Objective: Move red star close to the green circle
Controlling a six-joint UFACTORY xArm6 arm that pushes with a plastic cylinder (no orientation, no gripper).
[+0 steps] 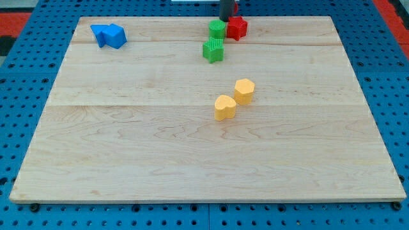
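At view's top, my tip (228, 19) touching red star (238, 28), beside green circle (217, 29).

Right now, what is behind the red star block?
Behind the red star block, toward the view's top, stands my dark rod, my tip just beside the star and the small green round block. The star hides any board strip directly behind it.

My tip (227, 20) is just left of the red star (238, 28), rod cut off
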